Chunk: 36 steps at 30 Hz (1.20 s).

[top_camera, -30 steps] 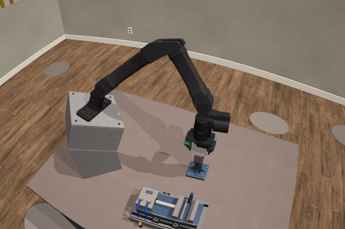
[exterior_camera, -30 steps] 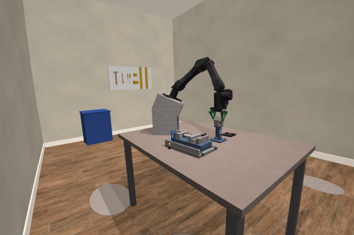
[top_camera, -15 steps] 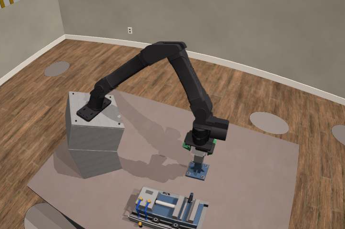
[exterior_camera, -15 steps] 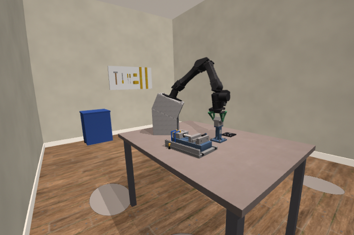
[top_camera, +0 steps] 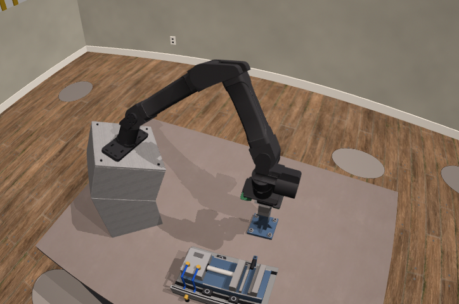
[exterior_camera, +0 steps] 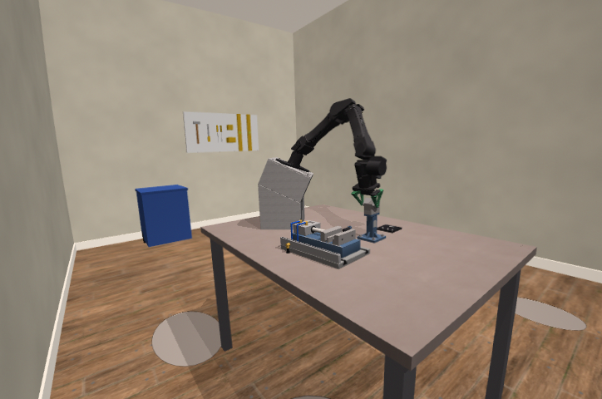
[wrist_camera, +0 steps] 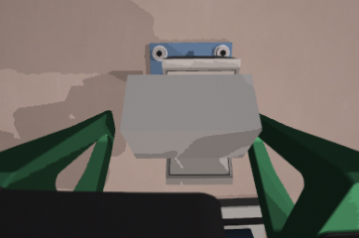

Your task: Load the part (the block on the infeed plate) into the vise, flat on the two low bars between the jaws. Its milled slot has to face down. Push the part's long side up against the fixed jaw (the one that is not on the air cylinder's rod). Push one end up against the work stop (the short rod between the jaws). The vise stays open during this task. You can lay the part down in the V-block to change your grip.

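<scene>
Around the V-block stand (top_camera: pixel 269 230) (exterior_camera: pixel 371 228) (wrist_camera: pixel 197 47) spreads the table (top_camera: pixel 327 232) (exterior_camera: pixel 429 282) (wrist_camera: pixel 311 50), with open room on the side away from the arm's pedestal (top_camera: pixel 125 182) (exterior_camera: pixel 283 207). The arm (top_camera: pixel 168 95) (exterior_camera: pixel 360 131) reaches out from that pedestal and comes down over the stand. Just beside the stand, lower in the top view, lies the vise (top_camera: pixel 237 275) (exterior_camera: pixel 330 234) (wrist_camera: pixel 242 212); its work stop (top_camera: pixel 253 262) (exterior_camera: pixel 346 229) is on the stand's side, and the fixed jaw (top_camera: pixel 257 279) (exterior_camera: pixel 345 236) is the one off the cylinder's rod. The gripper (top_camera: pixel 262 206) (exterior_camera: pixel 368 203) (wrist_camera: pixel 179 119) is directly above the stand, released, its fingers spread. Between them sits the part (top_camera: pixel 264 209) (exterior_camera: pixel 372 203) (wrist_camera: pixel 191 104), apparently resting in the V-block, its long axis running from finger to finger. Where the slot faces cannot be told. Closing level on both ends looks like the coming need; a skewed grip could roll the part. The small infeed plate (exterior_camera: pixel 389 228) lies behind the stand's foot, low enough to leave the lift free.
</scene>
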Available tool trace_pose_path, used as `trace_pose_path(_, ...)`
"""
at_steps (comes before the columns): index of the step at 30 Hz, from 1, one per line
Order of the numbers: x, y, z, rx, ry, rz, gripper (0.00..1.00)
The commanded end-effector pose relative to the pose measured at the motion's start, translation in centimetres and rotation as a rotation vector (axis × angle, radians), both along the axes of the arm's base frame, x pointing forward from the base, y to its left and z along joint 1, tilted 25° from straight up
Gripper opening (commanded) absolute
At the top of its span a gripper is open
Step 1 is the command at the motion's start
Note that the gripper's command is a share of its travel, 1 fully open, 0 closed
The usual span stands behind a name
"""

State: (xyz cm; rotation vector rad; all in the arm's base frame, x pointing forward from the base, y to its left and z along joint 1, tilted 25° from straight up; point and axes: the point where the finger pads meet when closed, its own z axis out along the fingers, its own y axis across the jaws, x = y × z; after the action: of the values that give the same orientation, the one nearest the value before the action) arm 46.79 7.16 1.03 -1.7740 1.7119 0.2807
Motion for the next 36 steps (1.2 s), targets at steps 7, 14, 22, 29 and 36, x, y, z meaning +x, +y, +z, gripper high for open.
trace_pose_path(7,0.80,-0.17,1.00,0.118,-0.031,0.038,0.81)
trace_pose_path(14,0.80,-0.19,0.99,0.172,-0.035,0.055,0.81)
trace_pose_path(22,0.80,-0.21,0.98,0.230,-0.039,0.074,0.81)
trace_pose_path(29,0.79,-0.22,0.98,0.282,-0.042,0.090,0.81)
trace_pose_path(36,0.79,-0.23,0.97,0.314,-0.045,0.100,0.81)
